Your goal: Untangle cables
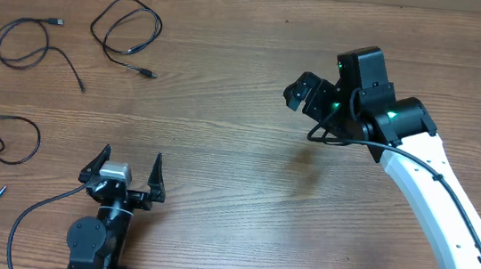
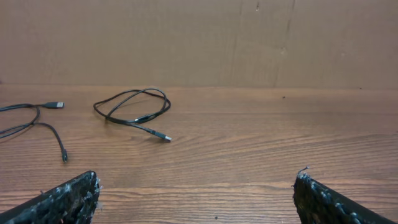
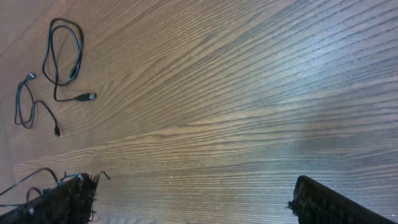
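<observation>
Three cables (image 1: 131, 52) lie apparently separate; left gripper (image 1: 131, 154) and right gripper (image 1: 323, 76) gape empty.

Three thin black cables lie flat and well apart (none crossing another) on the left of the surface (image 1: 243, 197). The nearest cable (image 1: 158, 29), at 10 o'clock, is a loose double loop, its metal-tipped plug trailing toward 5 o'clock. The middle cable (image 1: 69, 64), farther out, curls once. The third cable (image 1: 37, 140), at 9 o'clock, runs off the edge.
</observation>
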Tool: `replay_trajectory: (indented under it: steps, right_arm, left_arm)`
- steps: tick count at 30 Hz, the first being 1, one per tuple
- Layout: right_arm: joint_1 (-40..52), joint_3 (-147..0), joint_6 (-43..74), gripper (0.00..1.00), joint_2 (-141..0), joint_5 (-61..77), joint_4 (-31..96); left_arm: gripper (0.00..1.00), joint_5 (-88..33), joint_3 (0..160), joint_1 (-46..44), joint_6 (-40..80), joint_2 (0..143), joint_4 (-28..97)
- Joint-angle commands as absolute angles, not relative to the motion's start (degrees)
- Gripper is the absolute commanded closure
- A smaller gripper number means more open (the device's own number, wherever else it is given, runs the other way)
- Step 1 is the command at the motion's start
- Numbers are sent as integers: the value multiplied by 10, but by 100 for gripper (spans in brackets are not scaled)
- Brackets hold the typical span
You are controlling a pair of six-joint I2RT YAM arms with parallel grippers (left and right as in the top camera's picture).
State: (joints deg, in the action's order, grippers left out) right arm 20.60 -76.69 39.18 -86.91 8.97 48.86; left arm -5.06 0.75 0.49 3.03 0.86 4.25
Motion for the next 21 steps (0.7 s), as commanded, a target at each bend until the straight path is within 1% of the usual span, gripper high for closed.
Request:
replay_trajectory:
  steps: [1,10,14,21]
  right_arm:
    - [202,-761,390,0,-853,86,485]
    - [202,-738,390,0,-768,86,481]
    - [202,-672,390,0,-691,86,481]
    - [202,-511,390,0,-496,86,482]
  left_arm:
    - [0,-45,3,8,26,2,41]
    - [0,-45,3,8,26,2,41]
    - [1,-45,3,8,26,2,41]
    - [0,-45,3,8,26,2,41]
